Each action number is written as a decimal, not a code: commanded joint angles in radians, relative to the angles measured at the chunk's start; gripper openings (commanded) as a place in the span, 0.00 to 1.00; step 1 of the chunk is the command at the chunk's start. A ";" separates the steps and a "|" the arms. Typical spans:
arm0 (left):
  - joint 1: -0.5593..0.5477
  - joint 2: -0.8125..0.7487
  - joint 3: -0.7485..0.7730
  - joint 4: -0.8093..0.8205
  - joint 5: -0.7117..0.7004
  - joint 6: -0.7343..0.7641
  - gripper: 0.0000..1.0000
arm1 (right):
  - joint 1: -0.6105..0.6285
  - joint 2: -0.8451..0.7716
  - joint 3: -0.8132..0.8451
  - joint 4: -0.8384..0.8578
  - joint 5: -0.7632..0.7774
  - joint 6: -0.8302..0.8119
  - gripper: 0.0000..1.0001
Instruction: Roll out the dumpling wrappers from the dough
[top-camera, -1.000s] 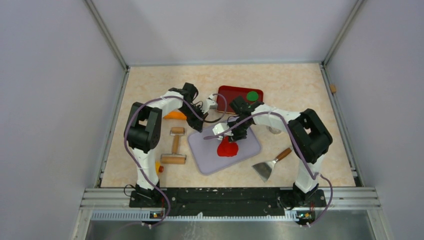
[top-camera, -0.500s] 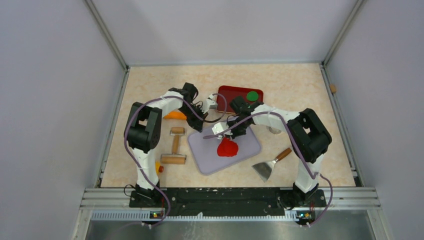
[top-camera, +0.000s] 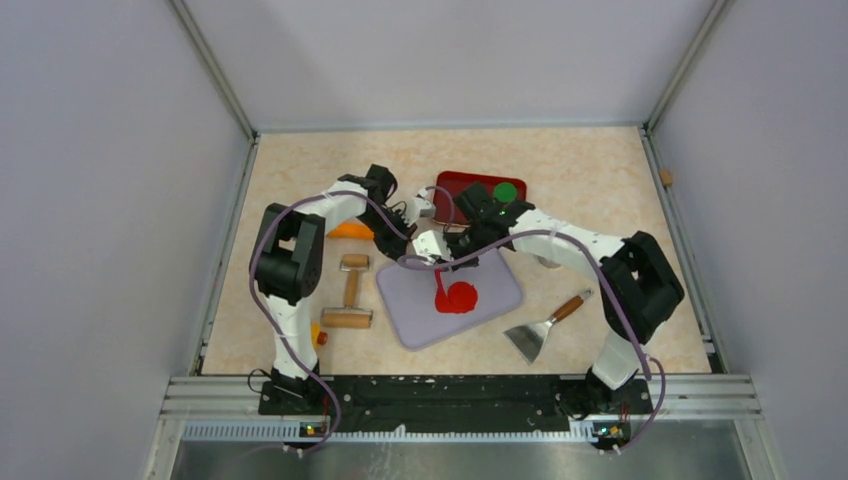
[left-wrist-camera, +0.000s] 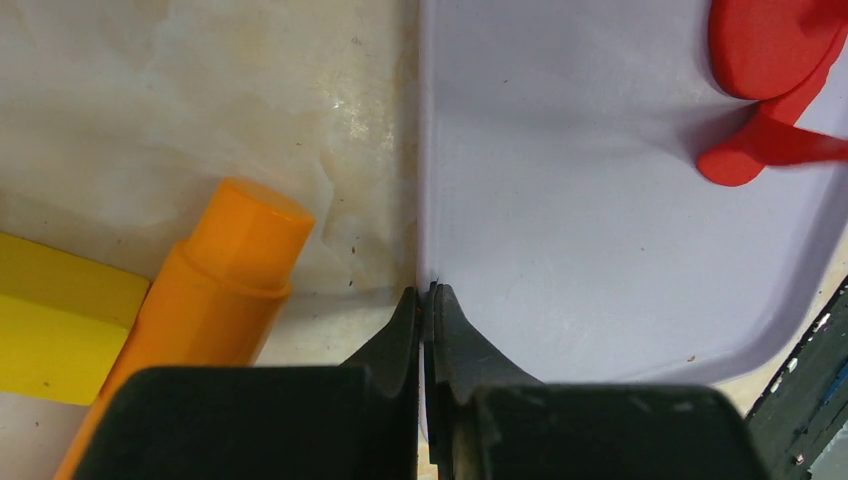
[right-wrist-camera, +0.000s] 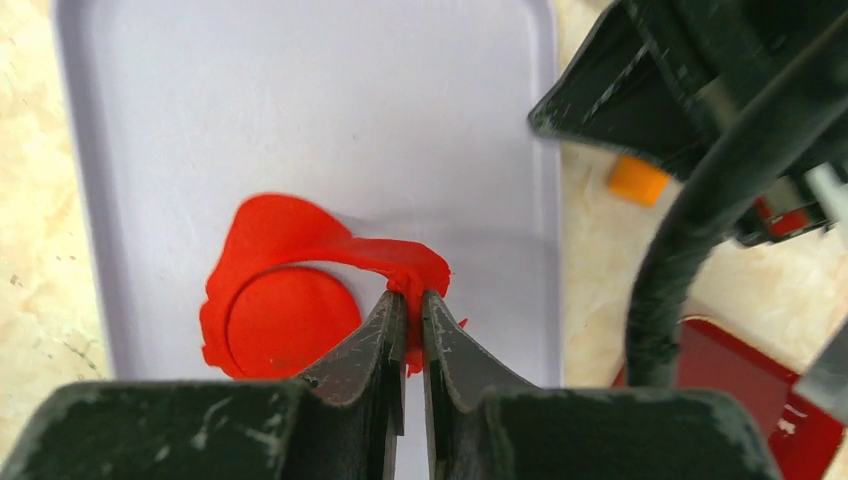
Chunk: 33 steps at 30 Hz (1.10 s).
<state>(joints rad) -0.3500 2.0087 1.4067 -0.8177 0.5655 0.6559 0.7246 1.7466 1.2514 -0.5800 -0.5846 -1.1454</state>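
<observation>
Right gripper (right-wrist-camera: 408, 300) nips its jaws narrow on a strip of the ragged red dough (right-wrist-camera: 300, 225) near the middle of the lilac board (right-wrist-camera: 300, 100). That looks like peeling trim off the round dumpling wrapper (right-wrist-camera: 290, 320), which lies flat on the board beside it. Left gripper (left-wrist-camera: 425, 300) clamps tight on the board's edge, apparently pinning it against the pull.

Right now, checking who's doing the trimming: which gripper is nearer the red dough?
Right. The right gripper is shut on the dough, pinching its ragged strip; the left gripper clamps the lilac board at its edge, apart from the dough.
</observation>
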 joint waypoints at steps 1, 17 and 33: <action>-0.004 0.022 0.048 -0.012 0.046 -0.012 0.00 | 0.026 -0.096 0.003 0.056 -0.070 0.094 0.10; 0.001 0.057 0.114 -0.061 0.038 -0.030 0.00 | -0.037 -0.474 -0.131 0.059 0.071 0.211 0.05; 0.001 0.050 0.120 -0.069 0.049 -0.032 0.00 | -0.151 -0.363 -0.022 0.209 0.142 0.214 0.06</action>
<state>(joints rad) -0.3496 2.0602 1.4925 -0.8799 0.5758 0.6342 0.5999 1.3582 1.1400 -0.4526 -0.4503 -0.9340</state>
